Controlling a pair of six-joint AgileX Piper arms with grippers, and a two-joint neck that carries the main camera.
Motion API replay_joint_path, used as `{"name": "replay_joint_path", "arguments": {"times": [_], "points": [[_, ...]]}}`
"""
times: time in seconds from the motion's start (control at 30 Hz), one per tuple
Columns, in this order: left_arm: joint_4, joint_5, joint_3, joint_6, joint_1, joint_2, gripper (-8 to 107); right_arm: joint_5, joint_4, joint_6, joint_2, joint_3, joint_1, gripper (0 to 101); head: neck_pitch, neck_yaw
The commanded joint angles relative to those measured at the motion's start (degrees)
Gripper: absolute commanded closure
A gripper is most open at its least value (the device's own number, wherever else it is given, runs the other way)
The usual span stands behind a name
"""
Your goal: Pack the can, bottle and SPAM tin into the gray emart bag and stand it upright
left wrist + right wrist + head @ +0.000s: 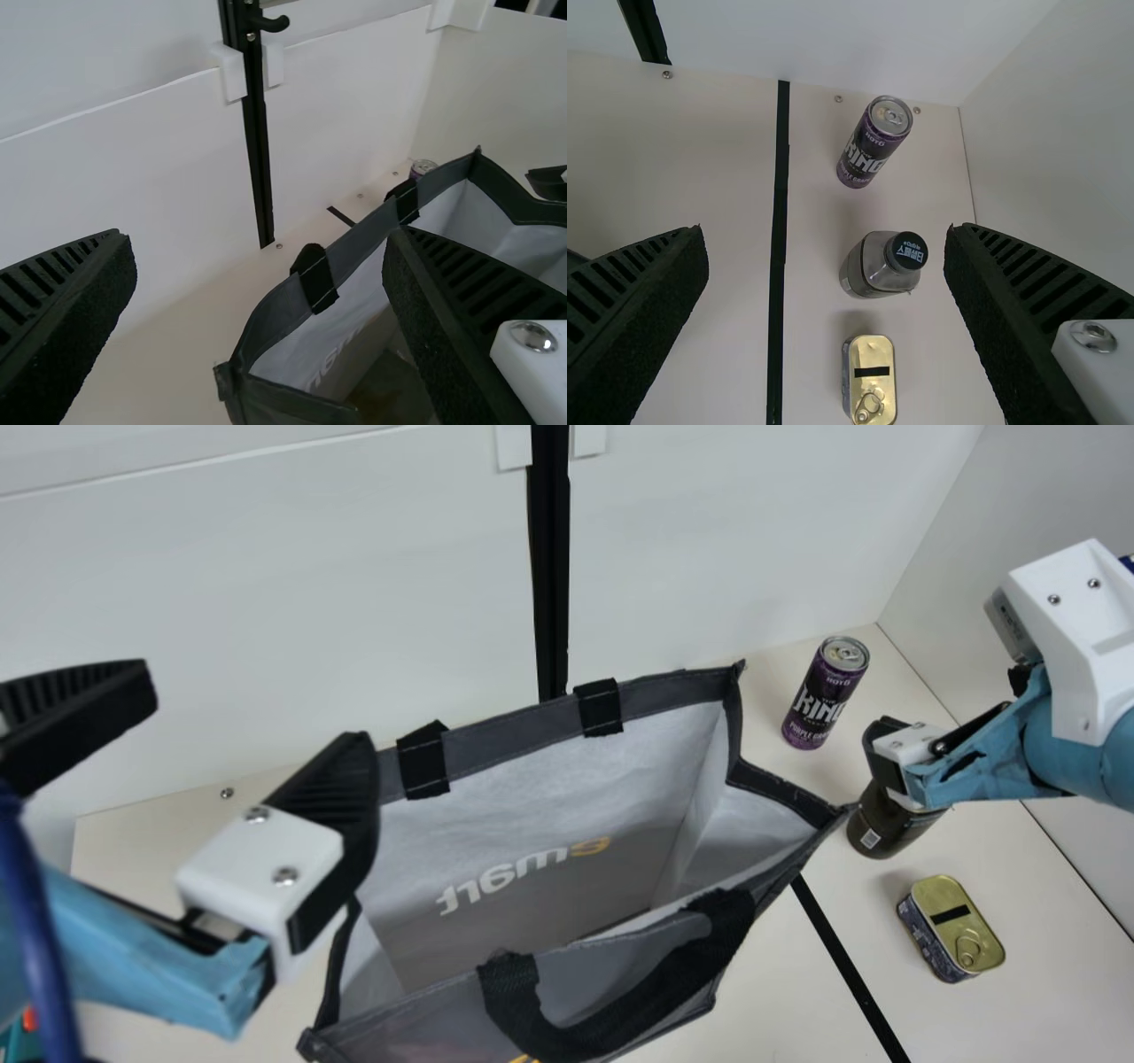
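Note:
My left gripper (257, 713) stands open at the left end of the gray bag (567, 908). That bag is upright with its mouth spread wide. At the right, my right gripper (886, 757) is above the dark bottle (877, 828) and partly covers it. A purple can (824, 695) stands behind the bottle, and the SPAM tin (961, 930) lies in front. In the left wrist view the open left gripper (257, 237) has the bag (297, 310) past one finger. In the right wrist view the open right gripper (826, 232) frames the can (873, 142), bottle (873, 266) and tin (858, 376), touching none.
A white wall (266, 602) with a black upright strip (551, 558) rises behind the bag. Another white wall bounds the table (1054, 921) at the right. A teal object (18, 1041) shows at the lower left edge.

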Motion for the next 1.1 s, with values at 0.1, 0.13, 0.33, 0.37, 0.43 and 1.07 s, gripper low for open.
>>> {"name": "replay_joint_path", "arguments": {"times": [0.1,0.13,0.33,0.37,0.43,1.07], "points": [[-2.0,-0.5,-1.1,3.5,-0.4,1.5,9,0.0,0.0,0.0,0.0,0.0,0.0,6,-1.3,0.0],[-2.4,-0.6,-1.3,4.2,-0.5,1.8,9,0.0,0.0,0.0,0.0,0.0,0.0,6,-1.3,0.0],[-4.8,-1.1,-1.9,8.2,-0.9,3.3,9,0.0,0.0,0.0,0.0,0.0,0.0,6,-1.3,0.0],[-5.2,-1.2,-1.9,8.9,-1.0,3.6,9,0.0,0.0,0.0,0.0,0.0,0.0,6,-1.3,0.0],[-5.9,-1.3,-2.1,10.2,-1.1,4.1,9,0.0,0.0,0.0,0.0,0.0,0.0,6,-1.3,0.0],[-9.8,-1.1,-4.3,18.8,-1.6,9.9,9,0.0,0.0,0.0,0.0,0.0,0.0,6,-1.3,0.0]]}}
